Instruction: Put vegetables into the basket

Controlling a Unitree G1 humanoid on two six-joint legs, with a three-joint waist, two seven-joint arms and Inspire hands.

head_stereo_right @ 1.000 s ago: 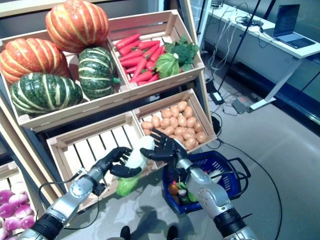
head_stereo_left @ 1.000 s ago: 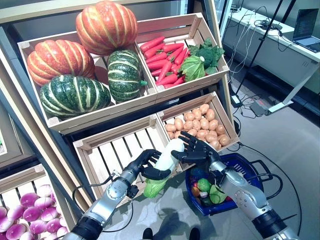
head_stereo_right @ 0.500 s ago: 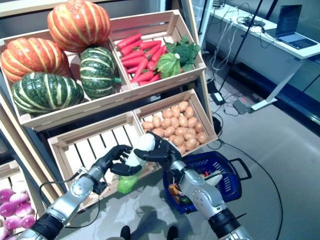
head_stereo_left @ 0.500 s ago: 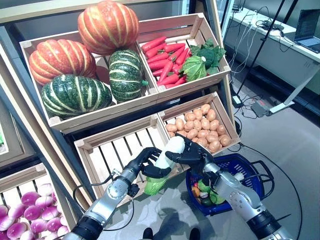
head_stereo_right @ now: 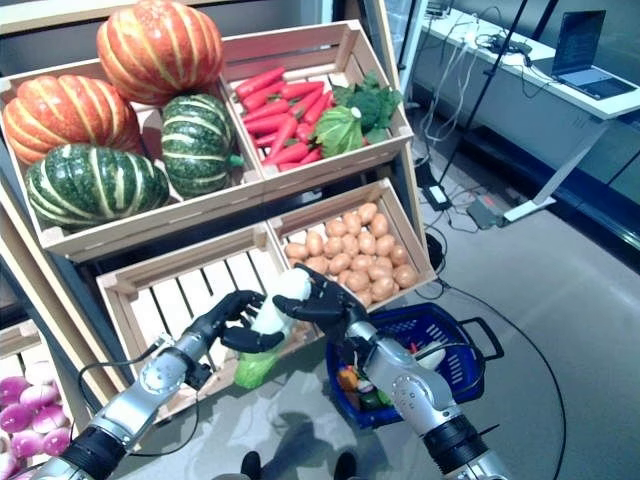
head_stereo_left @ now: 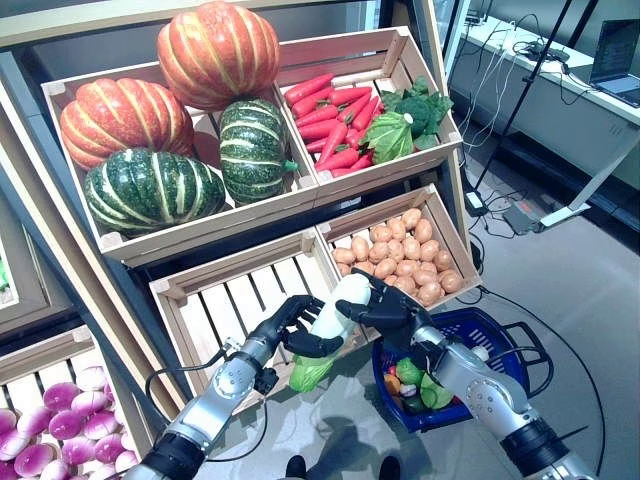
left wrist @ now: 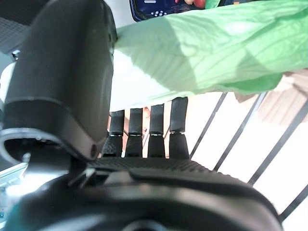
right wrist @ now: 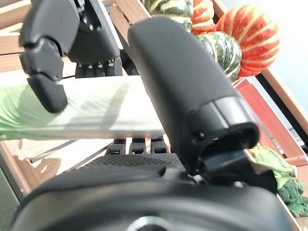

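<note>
Both hands are on one white-and-green cabbage [head_stereo_left: 330, 330], held in front of the empty slatted crate [head_stereo_left: 240, 300]: the left hand [head_stereo_left: 295, 328] curls round its middle and the right hand [head_stereo_left: 385, 305] wraps its white top end. The single blue basket [head_stereo_left: 500, 345], with a few vegetables already in it, sits on the floor at about 4 o'clock from the cabbage. Above, four pumpkins [head_stereo_left: 150, 190] fill one crate, two orange and two green.
</note>
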